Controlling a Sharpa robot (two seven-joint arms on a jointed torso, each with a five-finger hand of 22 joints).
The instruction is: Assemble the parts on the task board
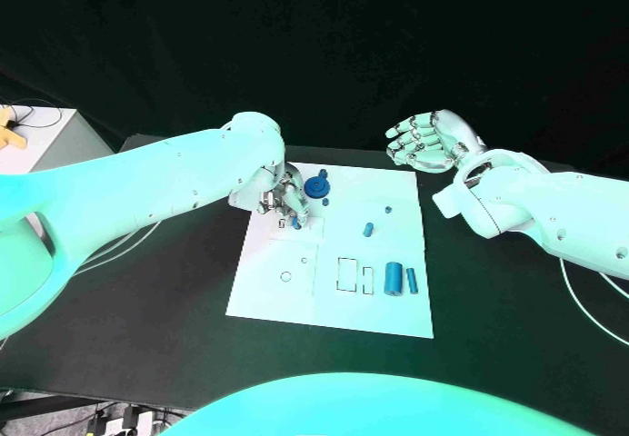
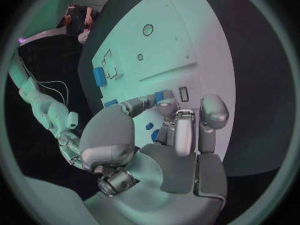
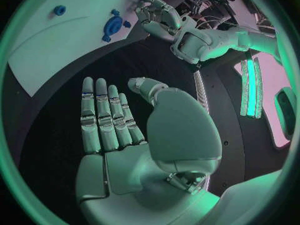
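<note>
I have my left hand (image 1: 279,202) down over the far left corner of the task board (image 1: 380,309), its fingers curled over a small blue part (image 1: 296,221) there. From the left wrist view a blue piece (image 2: 159,97) sits right at the fingertips (image 2: 169,106), but I cannot tell whether it is pinched or only touched. Just right of that hand, on the board, sits the round blue gear-like part (image 1: 316,188). My right hand (image 1: 422,141) hangs off the board beyond its far right corner, fingers straight and spread, holding nothing.

What the next move turns on, as I judge it, is this: the remaining parts lie toward me from the left hand. A short blue peg (image 1: 368,229) sits mid-board, and nearer still a fat blue cylinder (image 1: 394,278) and a thin blue bar (image 1: 412,280) lie side by side, long axes running near to far, just right of the rectangular slots (image 1: 347,275). They are on the board's right half, so the right hand has the clearer reach to them.
</note>
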